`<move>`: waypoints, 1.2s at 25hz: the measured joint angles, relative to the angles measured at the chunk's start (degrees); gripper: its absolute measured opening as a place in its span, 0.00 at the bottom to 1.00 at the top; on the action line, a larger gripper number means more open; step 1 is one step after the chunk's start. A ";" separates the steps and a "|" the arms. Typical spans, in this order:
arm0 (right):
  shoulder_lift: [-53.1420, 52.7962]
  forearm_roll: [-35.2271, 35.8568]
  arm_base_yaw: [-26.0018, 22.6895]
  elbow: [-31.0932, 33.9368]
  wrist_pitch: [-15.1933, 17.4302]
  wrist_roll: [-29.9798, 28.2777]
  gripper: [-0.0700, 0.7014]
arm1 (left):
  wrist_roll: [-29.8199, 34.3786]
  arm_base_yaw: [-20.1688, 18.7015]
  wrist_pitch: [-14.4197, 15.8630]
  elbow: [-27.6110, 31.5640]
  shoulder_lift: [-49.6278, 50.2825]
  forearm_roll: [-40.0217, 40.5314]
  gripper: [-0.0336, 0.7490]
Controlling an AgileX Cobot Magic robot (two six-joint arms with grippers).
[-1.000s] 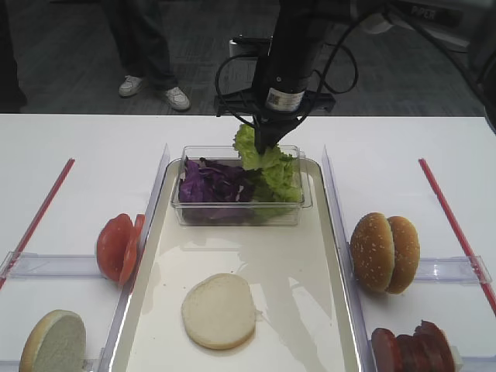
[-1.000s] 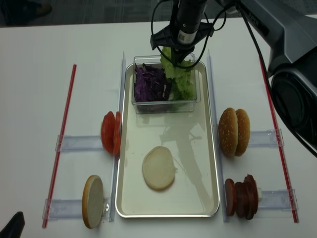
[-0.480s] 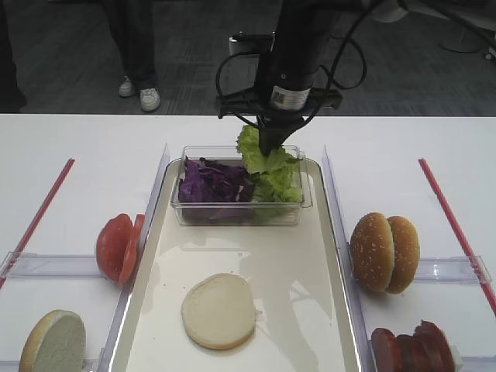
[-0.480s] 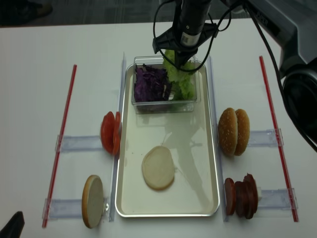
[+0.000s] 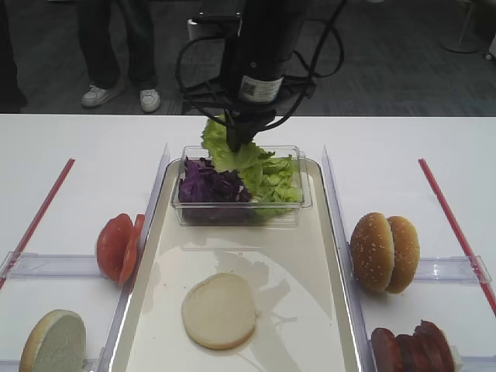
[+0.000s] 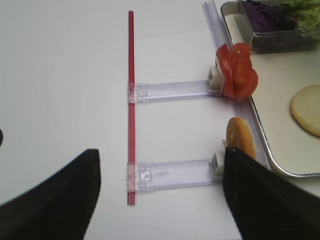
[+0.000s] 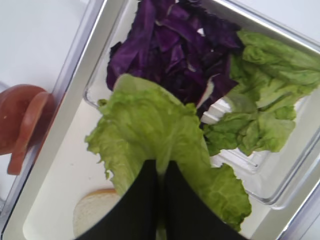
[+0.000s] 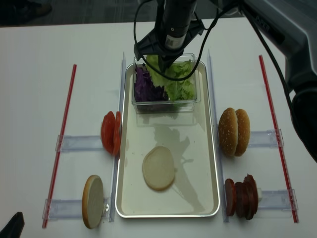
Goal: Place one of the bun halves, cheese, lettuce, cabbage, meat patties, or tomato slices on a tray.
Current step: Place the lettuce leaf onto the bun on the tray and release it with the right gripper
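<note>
Right gripper (image 7: pixel 159 172) pinched tight on lettuce (image 7: pixel 150 135), leaf hanging above tub (image 5: pixel 298 203) at tray (image 5: pixel 341 294) far end. Carry clear of tub rim, lower flat onto bun (image 5: pixel 219 310).

Black arm (image 5: pixel 260 46), looped black cables (image 5: pixel 198 74), white label (image 5: pixel 252 89).

White worktop (image 8: pixel 29 74). Cream tray (image 8: pixel 198 188) lies lengthwise at its middle, between two upright clear strips. Two red rods lie on the worktop, left rod (image 8: pixel 60 144) and right rod (image 8: pixel 276 134), well outside the tray. Clear holders rest on the surface: left ones carry tomato slices (image 8: pixel 110 133) and a bun half (image 8: pixel 92 201) on edge; right ones carry sesame bun halves (image 8: pixel 235 132) and meat patties (image 8: pixel 241 196).
</note>
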 joint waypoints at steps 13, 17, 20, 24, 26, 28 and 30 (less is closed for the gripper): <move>-9.08 1.07 5.40 18.01 -2.13 -0.80 0.15 | 0.00 0.00 0.00 0.00 0.00 0.00 0.67; -12.02 1.38 8.64 24.72 -5.73 -0.94 0.15 | 0.00 0.00 0.00 0.00 0.00 0.00 0.67; -12.12 1.72 10.14 28.61 -7.85 -0.94 0.15 | 0.00 0.00 0.00 0.00 0.00 0.00 0.67; -12.27 2.30 11.60 32.42 -12.20 -0.94 0.15 | 0.00 0.00 0.00 0.00 0.00 0.00 0.67; -12.38 2.30 12.04 33.57 -14.46 -0.94 0.15 | 0.00 0.00 0.00 0.00 0.00 0.00 0.67; -12.38 2.34 12.50 34.84 -16.19 -0.94 0.15 | 0.00 0.00 0.00 0.00 0.00 0.00 0.67; -12.38 2.34 12.85 35.69 -17.85 -0.94 0.15 | 0.00 0.00 0.00 0.00 0.00 0.00 0.67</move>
